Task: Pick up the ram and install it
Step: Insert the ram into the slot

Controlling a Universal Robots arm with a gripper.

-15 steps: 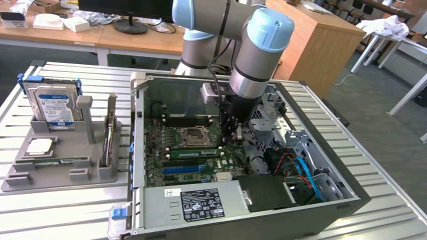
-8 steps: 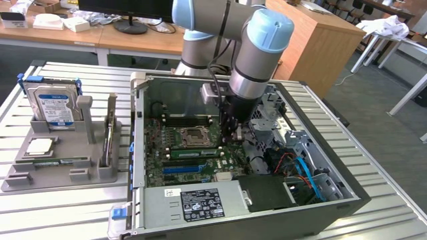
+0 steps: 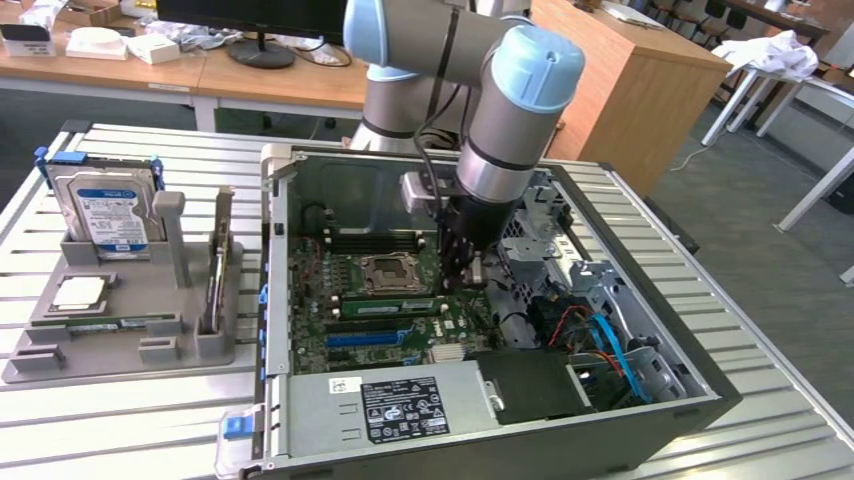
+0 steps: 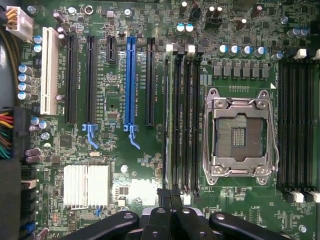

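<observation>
In the exterior view the scene is lit brightly and evenly from above, and the pale slatted metal table [image 3: 120,420] is washed nearly white. The interior of the open black computer case [image 3: 694,400] is shaded by its own walls. In the wrist view the green motherboard [image 4: 125,165] is softly lit, and glare is thrown off the silver finned heatsink [image 4: 85,185].

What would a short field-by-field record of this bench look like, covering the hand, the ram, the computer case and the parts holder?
computer case: open, lying on the slatted table
hand: shut, down inside the case, at one end of the memory slots
ram: green stick on edge in the slots beside the processor socket; contact with the hand unclear
parts holder: on the exterior view's left of the case, carrying a hard drive and a silver chip
</observation>
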